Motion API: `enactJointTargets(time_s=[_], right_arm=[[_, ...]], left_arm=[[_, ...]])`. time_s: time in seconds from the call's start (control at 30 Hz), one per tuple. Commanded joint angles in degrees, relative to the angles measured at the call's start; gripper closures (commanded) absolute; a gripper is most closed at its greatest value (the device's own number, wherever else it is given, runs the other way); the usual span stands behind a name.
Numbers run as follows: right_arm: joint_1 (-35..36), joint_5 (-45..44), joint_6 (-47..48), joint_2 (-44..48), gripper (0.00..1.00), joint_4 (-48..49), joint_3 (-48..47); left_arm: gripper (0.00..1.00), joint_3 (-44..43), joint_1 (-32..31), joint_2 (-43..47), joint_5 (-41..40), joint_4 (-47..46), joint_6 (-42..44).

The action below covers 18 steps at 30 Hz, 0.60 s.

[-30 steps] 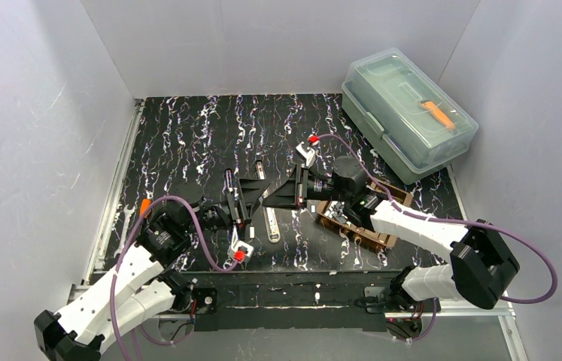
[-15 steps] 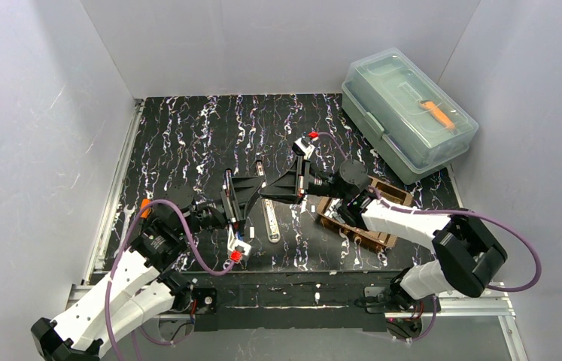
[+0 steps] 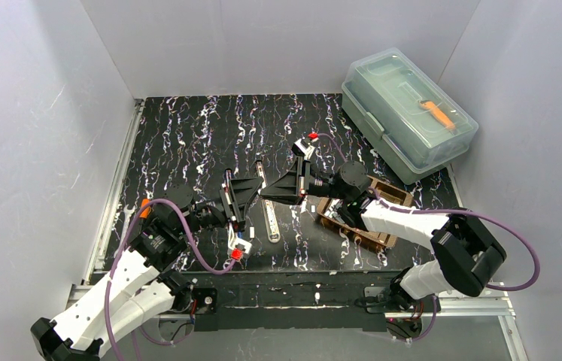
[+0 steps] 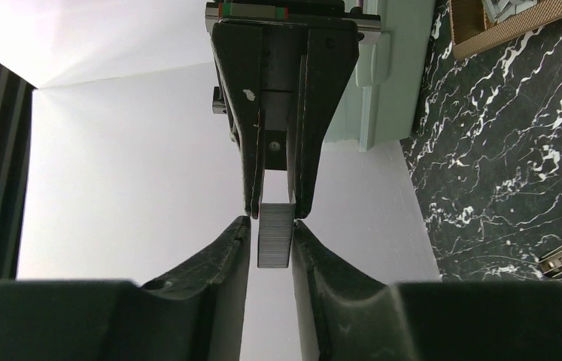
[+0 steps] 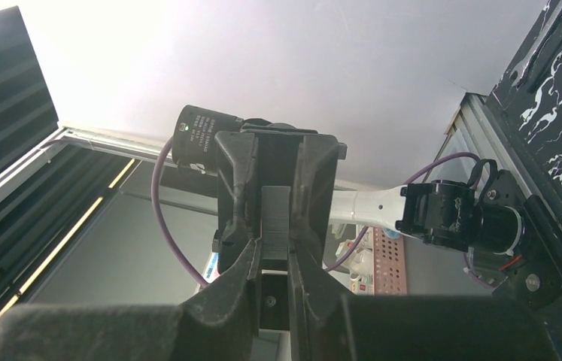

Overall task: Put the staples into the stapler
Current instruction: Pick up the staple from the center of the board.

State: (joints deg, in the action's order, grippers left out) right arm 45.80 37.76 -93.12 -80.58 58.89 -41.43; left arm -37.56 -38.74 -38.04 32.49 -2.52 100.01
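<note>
Left wrist view: my right gripper (image 4: 277,207) pinches the top of the staple strip (image 4: 275,241) in mid-air. My left gripper (image 4: 271,229) brackets its lower half, nearly closed; I cannot tell whether it grips. Risk: if the right lets go before the left clamps, the strip falls or snaps, missing the stapler (image 3: 271,224).
</note>
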Motion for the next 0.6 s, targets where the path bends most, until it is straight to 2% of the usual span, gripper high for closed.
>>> enactJointTargets(time_s=[0.0,0.17,0.27,0.33,0.4,0.47,0.57], right_arm=[[-0.2,0.5,0.1,0.2,0.82,2.3,-0.3],[-0.2,0.5,1.9,0.8,0.8,-0.5,-1.8],[-0.2,0.5,4.5,1.4,0.65,-3.8,-3.0],[-0.4,0.8,7.3,2.2,0.49,-8.0,-4.0],[-1.1,1.3,11.1,3.4,0.39,-14.0,-5.3],[-2.5,1.7,15.0,5.2,0.32,-19.9,-6.1],[-6.5,2.6,22.5,8.5,0.27,-31.2,-8.1]], left_arm=[[0.8,-2.5,0.1,0.5,0.5,0.6,0.4],[0.99,-2.7,0.0,0.8,1.0,2.1,0.5],[1.0,-2.9,0.0,0.8,1.1,5.0,0.2],[1.0,-3.2,0.0,0.9,1.4,7.4,0.3],[1.0,-3.7,0.0,0.8,1.5,10.9,0.4],[1.0,-4.1,0.0,0.6,1.4,14.0,0.4],[1.0,-4.5,0.0,0.0,1.5,18.8,1.0]])
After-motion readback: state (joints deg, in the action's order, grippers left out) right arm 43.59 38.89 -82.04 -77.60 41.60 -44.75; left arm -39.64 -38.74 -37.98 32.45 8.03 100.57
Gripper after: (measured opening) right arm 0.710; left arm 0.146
